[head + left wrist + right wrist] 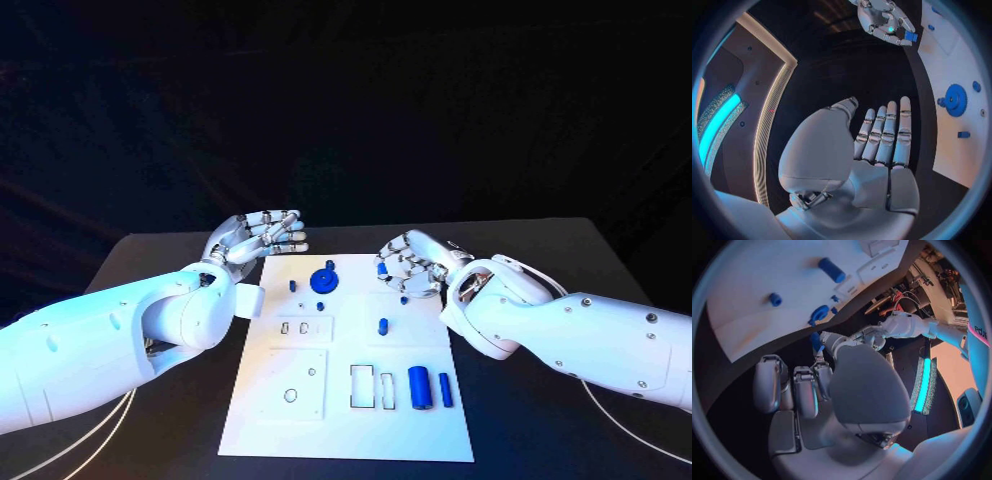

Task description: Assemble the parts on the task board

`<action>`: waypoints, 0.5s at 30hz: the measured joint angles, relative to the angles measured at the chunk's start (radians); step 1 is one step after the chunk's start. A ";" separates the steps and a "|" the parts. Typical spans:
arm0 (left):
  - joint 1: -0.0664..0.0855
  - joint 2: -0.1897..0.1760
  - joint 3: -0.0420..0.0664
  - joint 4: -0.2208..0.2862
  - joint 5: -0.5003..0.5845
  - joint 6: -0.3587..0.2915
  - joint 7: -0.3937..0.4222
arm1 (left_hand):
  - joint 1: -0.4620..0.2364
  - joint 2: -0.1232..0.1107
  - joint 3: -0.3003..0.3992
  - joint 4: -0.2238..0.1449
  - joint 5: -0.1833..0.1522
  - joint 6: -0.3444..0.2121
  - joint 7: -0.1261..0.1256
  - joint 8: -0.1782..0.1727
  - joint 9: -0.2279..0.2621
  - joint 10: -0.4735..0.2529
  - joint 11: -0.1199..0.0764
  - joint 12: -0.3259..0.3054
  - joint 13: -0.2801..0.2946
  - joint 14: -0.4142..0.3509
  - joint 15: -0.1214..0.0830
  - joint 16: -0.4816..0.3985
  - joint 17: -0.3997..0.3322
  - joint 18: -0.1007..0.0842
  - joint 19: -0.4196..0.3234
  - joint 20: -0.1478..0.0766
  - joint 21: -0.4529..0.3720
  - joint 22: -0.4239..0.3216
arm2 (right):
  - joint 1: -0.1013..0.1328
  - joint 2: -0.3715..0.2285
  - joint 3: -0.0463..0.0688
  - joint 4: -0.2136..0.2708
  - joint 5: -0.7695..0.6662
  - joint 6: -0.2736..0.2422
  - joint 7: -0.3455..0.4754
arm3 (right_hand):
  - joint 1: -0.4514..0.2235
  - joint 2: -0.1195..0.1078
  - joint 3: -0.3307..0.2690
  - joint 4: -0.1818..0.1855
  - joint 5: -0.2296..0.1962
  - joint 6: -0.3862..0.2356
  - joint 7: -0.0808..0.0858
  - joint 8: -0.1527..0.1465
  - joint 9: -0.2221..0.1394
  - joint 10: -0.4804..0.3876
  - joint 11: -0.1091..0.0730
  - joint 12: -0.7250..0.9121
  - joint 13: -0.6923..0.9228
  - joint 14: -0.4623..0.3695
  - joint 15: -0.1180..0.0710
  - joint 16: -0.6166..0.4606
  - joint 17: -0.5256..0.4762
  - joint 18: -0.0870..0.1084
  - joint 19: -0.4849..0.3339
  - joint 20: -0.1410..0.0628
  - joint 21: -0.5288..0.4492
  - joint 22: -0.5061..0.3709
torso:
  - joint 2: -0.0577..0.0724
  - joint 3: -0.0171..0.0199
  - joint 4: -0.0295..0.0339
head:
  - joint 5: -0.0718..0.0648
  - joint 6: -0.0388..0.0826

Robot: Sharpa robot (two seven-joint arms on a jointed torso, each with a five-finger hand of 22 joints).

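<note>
The white task board [268, 400] lies in the middle of the table. My right hand [414, 262] hovers over its far right corner and pinches a small blue part [382, 268] at its fingertips; the right wrist view shows that blue part [816, 341] between thumb and finger, and the left wrist view shows it [910, 36] in the right hand [882, 17]. My left hand [263, 238] is held above the far left corner, fingers loosely bent and close together, holding nothing [879, 145]. A blue gear [326, 280] stands on the board between the hands.
Small blue pegs [293, 285] [384, 325] sit on the board's far half. A thick blue cylinder [418, 387] and a thinner one [446, 390] lie near the board's right edge, beside rectangular slots [371, 386]. Black table surrounds the board.
</note>
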 measured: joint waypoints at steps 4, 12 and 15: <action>0.000 0.015 -0.003 -0.026 0.001 0.000 0.000 | 0.000 0.000 0.000 0.000 0.000 0.000 0.000 0.000 0.000 0.000 0.000 0.000 0.000 -0.004 0.004 0.000 0.002 0.000 0.000 0.000 0.000 0.000 | -0.006 0.051 -0.004 0.016 0.002 0.005 -0.025 | 0.000 0.000 0.003 -0.002 0.000 -0.002 -0.001 0.000 0.000 0.000 0.000 0.000 0.000 0.000 0.000 0.000 0.000 0.000 0.000 0.000 0.000 0.000 | -0.008 -0.0076 -0.0019 | 0.023 -0.009; 0.000 0.038 -0.008 -0.074 0.001 0.000 0.000 | 0.000 0.000 0.003 -0.003 0.000 0.000 0.000 0.000 0.000 0.000 0.000 0.000 0.000 -0.004 0.004 0.000 0.002 0.000 0.000 0.000 0.000 0.001 | -0.021 0.138 -0.009 0.011 -0.004 0.029 -0.061 | -0.004 0.004 0.006 -0.005 -0.001 -0.006 0.000 0.000 0.000 0.000 0.000 0.000 0.000 0.000 0.000 0.000 0.000 0.000 0.000 0.000 0.000 0.000 | -0.020 -0.0211 -0.0005 | 0.067 -0.028; 0.000 0.045 -0.009 -0.089 0.002 0.000 0.000 | 0.000 0.000 0.003 -0.003 0.000 0.000 0.000 0.000 0.000 0.000 0.000 0.000 0.000 -0.004 0.004 0.000 0.002 0.000 0.000 0.000 0.000 0.001 | -0.032 0.179 -0.012 -0.007 -0.013 0.041 -0.074 | -0.004 0.004 0.006 -0.005 -0.002 -0.007 0.000 0.000 0.000 0.000 0.000 0.000 0.000 0.000 0.000 0.000 0.000 0.000 0.000 0.000 0.000 0.000 | -0.023 -0.0246 -0.0005 | 0.082 -0.036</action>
